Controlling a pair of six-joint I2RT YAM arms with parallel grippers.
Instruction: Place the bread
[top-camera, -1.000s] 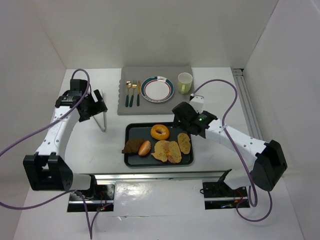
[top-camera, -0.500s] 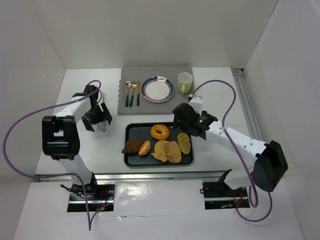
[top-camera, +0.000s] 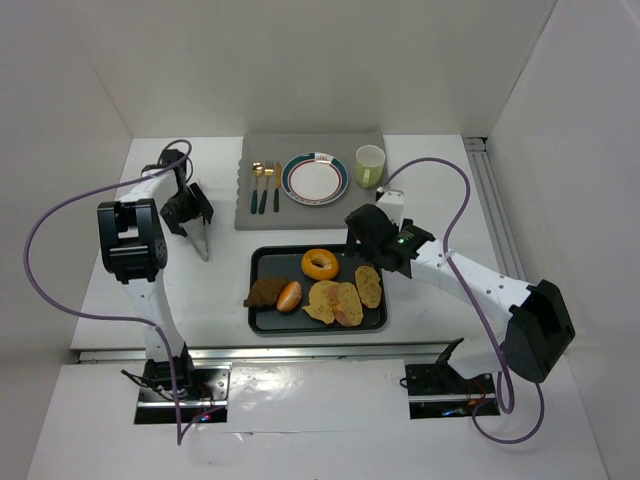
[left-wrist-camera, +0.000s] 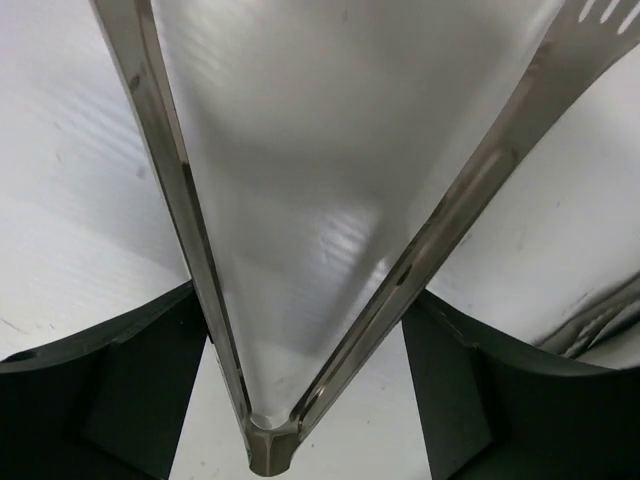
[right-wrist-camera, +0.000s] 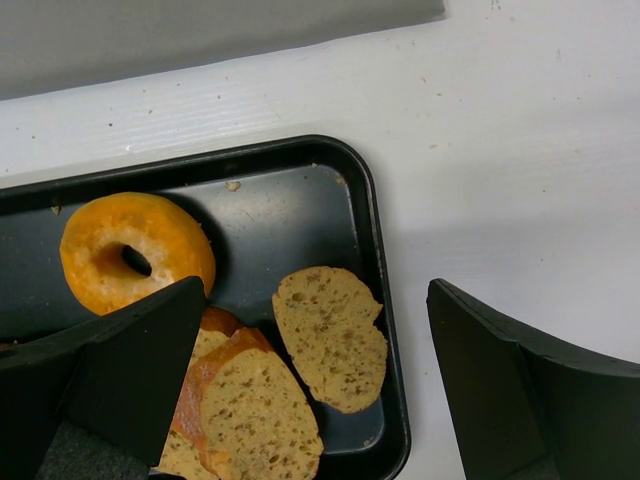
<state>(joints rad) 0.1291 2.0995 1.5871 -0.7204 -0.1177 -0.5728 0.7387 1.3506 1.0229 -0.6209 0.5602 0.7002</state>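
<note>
Straddling the tongs (left-wrist-camera: 268, 440), the left gripper (left-wrist-camera: 302, 305) gapes, the right gripper (right-wrist-camera: 315, 293) too — the bread (right-wrist-camera: 332, 340) looks light and crumbly, best pinched across its edges.

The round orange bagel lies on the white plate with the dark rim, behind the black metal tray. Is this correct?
No. The round orange bagel lies in the black metal tray, not on the white plate with the dark rim, which stands behind the tray. The top external view shows this.

Mat (top-camera: 300, 145): grey, far side of the desk (top-camera: 440, 165).
Cup (top-camera: 370, 166): pale, on the mat's right end.
Cutlery (top-camera: 264, 186): on the mat's left part.
</note>
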